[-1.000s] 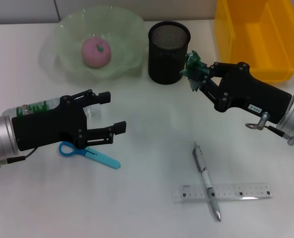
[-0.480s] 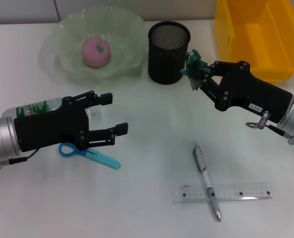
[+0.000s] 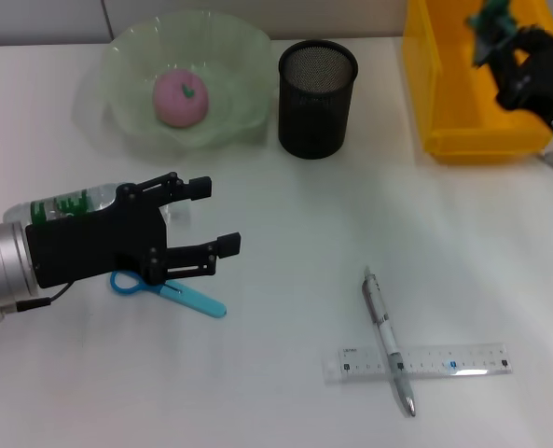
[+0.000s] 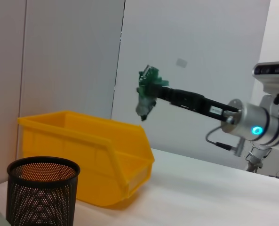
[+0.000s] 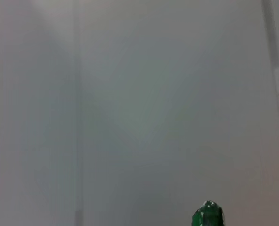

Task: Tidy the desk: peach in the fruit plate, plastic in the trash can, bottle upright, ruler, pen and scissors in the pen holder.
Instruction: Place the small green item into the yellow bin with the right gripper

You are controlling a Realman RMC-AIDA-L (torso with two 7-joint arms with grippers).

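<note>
Head view: the right claw (image 3: 489, 28) grips the crumpled green plastic (image 3: 491, 19) above the yellow trash can (image 3: 463, 140) at far right, presumably to drop it in. The left claw (image 3: 206, 217), fingers spread and empty, hovers over the scissors (image 3: 178, 291).

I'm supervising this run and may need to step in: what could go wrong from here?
1. The right gripper holds the crumpled green plastic high above the yellow bin. Dropped from there, the light piece might drift past the rim.
2. The left gripper, jaws open, hovers over the blue scissors beside the lying bottle; going for either may knock the other.
3. The pen lies across the ruler, so gripping one could drag the other.
</note>
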